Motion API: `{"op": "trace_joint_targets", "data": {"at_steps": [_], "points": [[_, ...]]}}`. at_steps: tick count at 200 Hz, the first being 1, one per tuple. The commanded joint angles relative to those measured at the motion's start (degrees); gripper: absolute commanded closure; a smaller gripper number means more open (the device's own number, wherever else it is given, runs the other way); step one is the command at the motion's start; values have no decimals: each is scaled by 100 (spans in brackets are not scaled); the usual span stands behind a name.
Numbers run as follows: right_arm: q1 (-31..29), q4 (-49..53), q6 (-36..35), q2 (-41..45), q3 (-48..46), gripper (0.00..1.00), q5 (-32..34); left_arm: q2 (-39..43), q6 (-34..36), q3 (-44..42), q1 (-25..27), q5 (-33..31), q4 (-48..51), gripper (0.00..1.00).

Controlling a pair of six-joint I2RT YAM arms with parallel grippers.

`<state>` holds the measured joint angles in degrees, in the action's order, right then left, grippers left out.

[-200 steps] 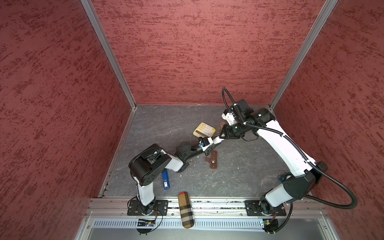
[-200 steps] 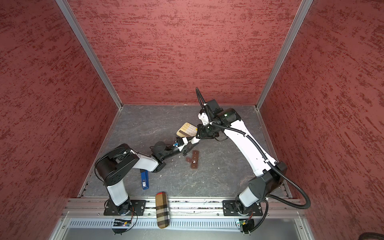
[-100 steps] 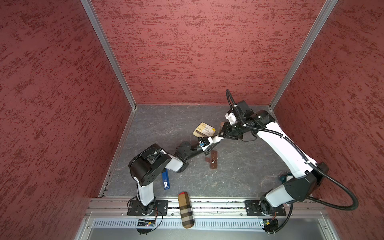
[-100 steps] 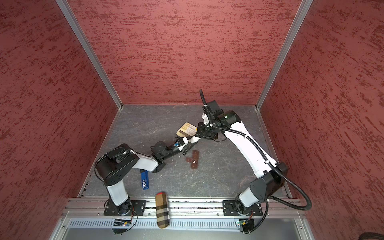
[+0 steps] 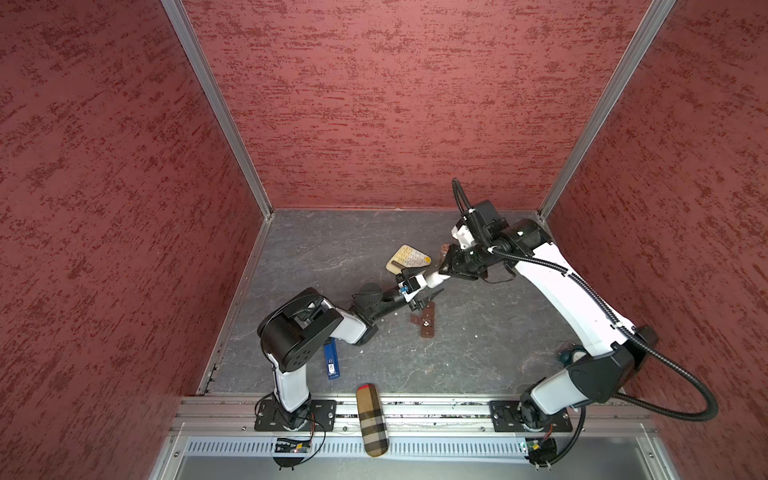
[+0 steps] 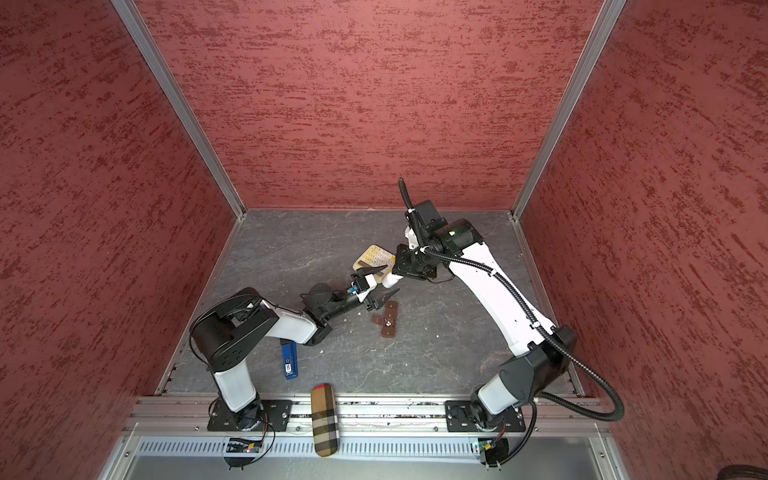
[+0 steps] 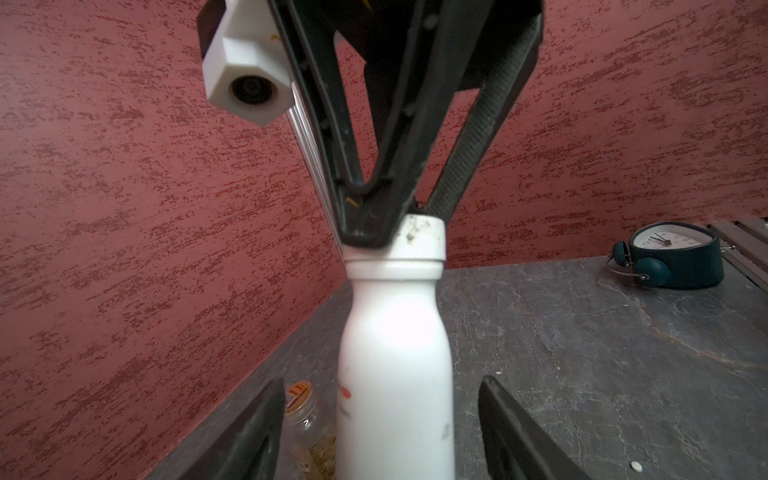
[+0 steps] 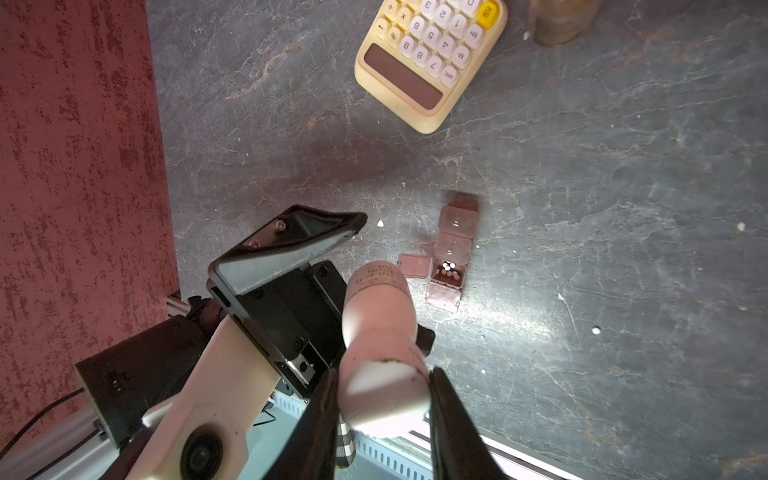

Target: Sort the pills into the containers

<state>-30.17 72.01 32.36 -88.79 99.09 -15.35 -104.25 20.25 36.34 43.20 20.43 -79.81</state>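
Right wrist view: right jaws pinch cap end of white bottle, tilted above surface. Left jaws spread wide either side of bottle body, not touching. Containers flat on surface near bottle, one lid open, white pills inside; loose pill well apart.

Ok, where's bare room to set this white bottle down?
Far left corner of the grey stone tabletop, behind the cream calculator, is bare. So, bar stray white pills, is the near strip between brown pill strip box, blue plastic stick and metal front rail. Crowded: the middle, around calculator, amber bottle and both arms.
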Motion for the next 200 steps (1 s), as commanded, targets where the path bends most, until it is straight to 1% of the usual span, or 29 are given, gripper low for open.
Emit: {"op": "trace_joint_targets", "data": {"at_steps": [1, 21, 55, 88, 108, 141, 183, 200], "points": [[2, 275, -183, -63, 278, 85, 308, -29, -8, -44, 36, -87, -87, 14], [32, 398, -280, -133, 381, 85, 497, -7, 10, -76, 49, -122, -61, 10], [141, 668, -462, -309, 677, 84, 1097, 108, 5, -234, 56, -268, -52, 7], [311, 722, -637, -529, 832, 83, 1917, 326, -46, -543, 49, -552, -52, 8], [482, 491, -701, -642, 708, 82, 2236, 570, -47, -756, 98, -798, 111, 10], [830, -105, -768, -946, 374, 82, 2432, 1155, -62, -1035, 243, -1227, 762, 12], [1063, -867, -775, -1491, 38, 81, 2430, 1795, -387, -1263, 422, -1790, 1515, 14], [1159, -1106, -766, -1638, -122, 81, 2499, 2048, -539, -1344, 514, -2157, 1784, 15]]}}
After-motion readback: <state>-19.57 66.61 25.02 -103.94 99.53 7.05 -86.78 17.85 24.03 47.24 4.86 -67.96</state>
